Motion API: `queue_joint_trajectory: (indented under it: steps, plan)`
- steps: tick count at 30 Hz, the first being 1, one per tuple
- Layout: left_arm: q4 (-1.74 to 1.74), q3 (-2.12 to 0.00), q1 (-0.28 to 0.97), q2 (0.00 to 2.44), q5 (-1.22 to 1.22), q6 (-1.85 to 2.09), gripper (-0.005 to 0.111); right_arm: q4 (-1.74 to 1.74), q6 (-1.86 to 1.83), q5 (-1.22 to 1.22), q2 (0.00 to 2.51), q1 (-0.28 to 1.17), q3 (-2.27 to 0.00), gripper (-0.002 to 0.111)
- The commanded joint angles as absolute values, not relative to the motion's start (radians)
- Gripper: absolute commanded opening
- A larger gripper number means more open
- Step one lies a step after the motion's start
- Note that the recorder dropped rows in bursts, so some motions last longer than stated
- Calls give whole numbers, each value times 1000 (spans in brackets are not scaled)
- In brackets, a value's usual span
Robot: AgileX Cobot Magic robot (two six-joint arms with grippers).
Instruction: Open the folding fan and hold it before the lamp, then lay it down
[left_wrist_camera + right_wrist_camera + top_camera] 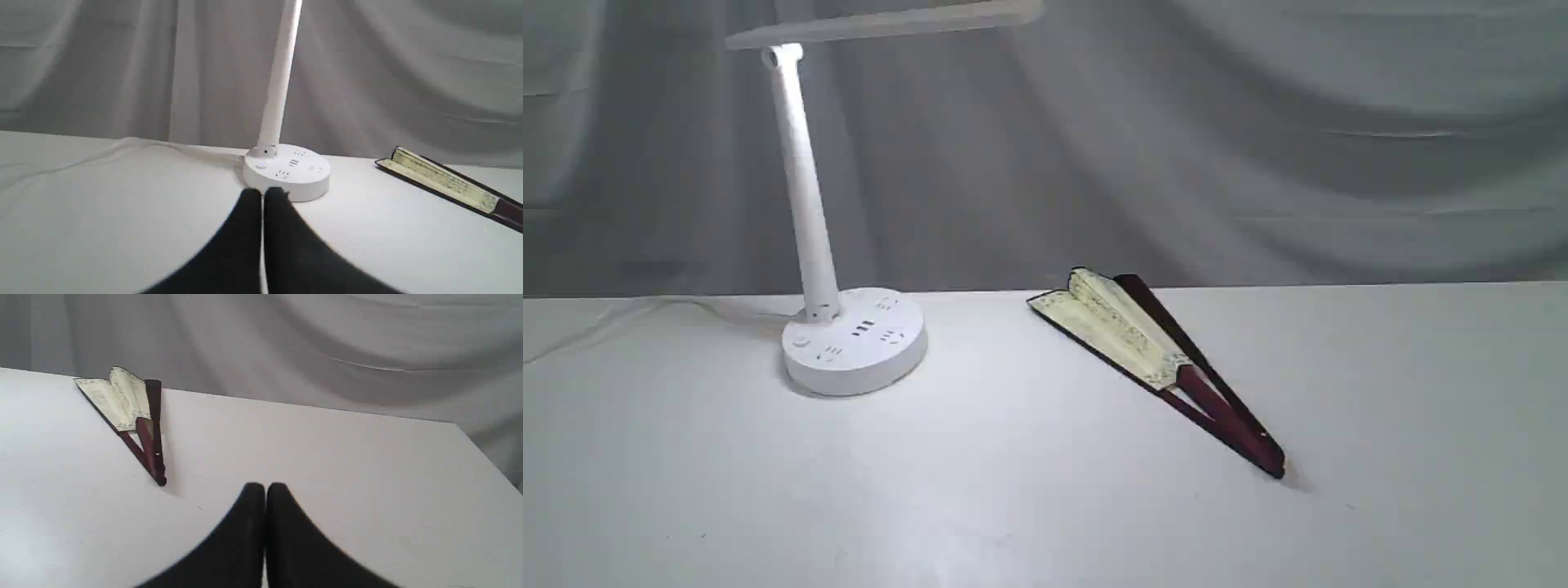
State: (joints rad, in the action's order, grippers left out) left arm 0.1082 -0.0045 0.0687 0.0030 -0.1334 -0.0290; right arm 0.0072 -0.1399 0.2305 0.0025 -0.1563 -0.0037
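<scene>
The folding fan [1156, 359] lies almost closed on the white table [1045, 506], right of centre, its cream leaf end pointing toward the back and its maroon ribs toward the front right. It also shows as the fan [449, 185] and the fan [130, 416] in the wrist views. The white lamp [837, 327] stands at the back left, its bar head lit above; its base [288, 171] shows socket holes. My left gripper [263, 191] is shut and empty, high over the table's front, well short of the lamp base. My right gripper [265, 486] is shut and empty, well clear of the fan's pivot end. Neither gripper appears in the exterior view.
A grey cloth backdrop [1176, 139] hangs behind the table. The lamp's white cord [143, 145] trails along the table's back left. The table's right edge [486, 457] shows in the right wrist view.
</scene>
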Motion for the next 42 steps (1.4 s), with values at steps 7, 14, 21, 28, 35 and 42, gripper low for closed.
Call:
queue_joint_trajectory:
  steps: [7,14,21,28,35,42]
  plan:
    - [121,0,69,0,-94,-64,0,44,-138,159,0,-161,0,0]
    - [121,0,69,0,-53,-160,0,129,-131,63,0,-161,0,0]
    - [121,-4,69,0,-69,-288,0,220,-122,50,0,-161,-36,0]
    - [120,-174,69,0,-144,-315,0,220,-119,133,0,-161,-199,0]
    - [27,-364,69,64,-317,-310,0,220,-127,224,36,-161,-356,0]
    - [-40,-526,69,258,-487,-216,0,220,-134,361,237,-161,-532,0]
